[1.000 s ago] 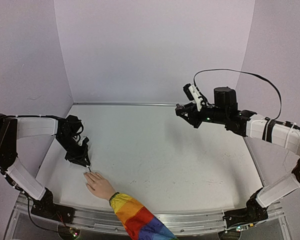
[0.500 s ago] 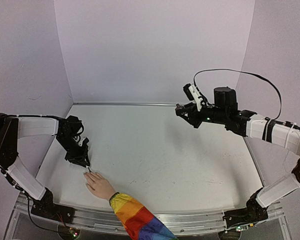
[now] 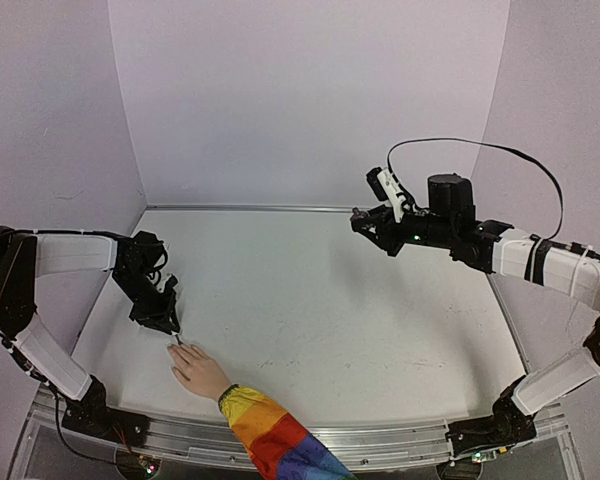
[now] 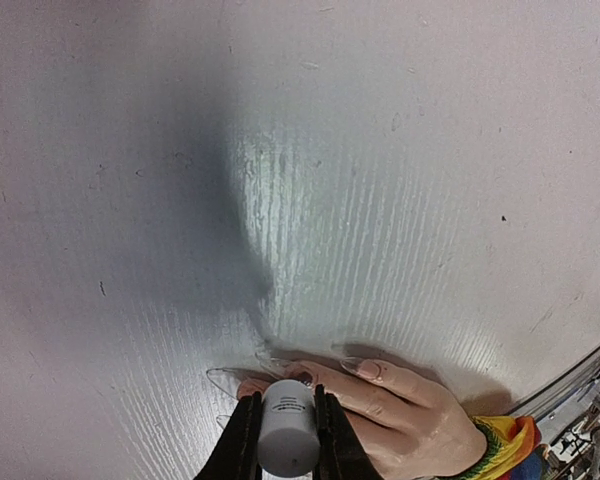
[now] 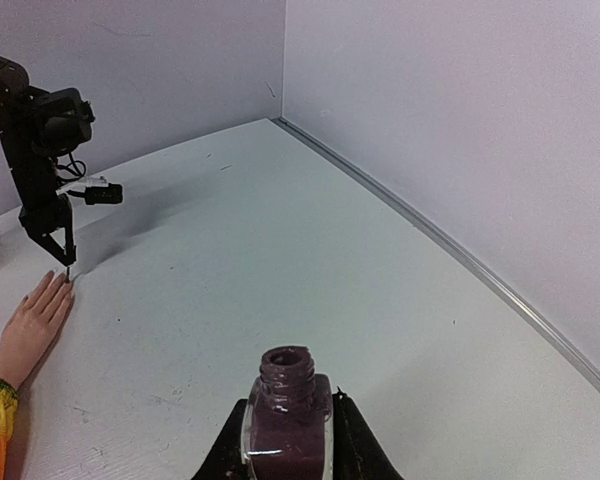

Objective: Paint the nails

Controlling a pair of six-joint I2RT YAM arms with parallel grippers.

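We see the left end effector [image 3: 163, 316] clamped on a white brush cap [image 4: 288, 438], low over the fingertips of the pale hand [image 3: 199, 371], which lies flat on the table [image 3: 330, 300] near its front-left corner. The nails [image 4: 305, 378] show just beyond the cap (all clear). A rainbow sleeve [image 3: 270, 432] covers the wrist. Well apart, up at the far right, the right end effector [image 3: 368, 222] grips an open bottle [image 5: 285, 420] of purple polish.
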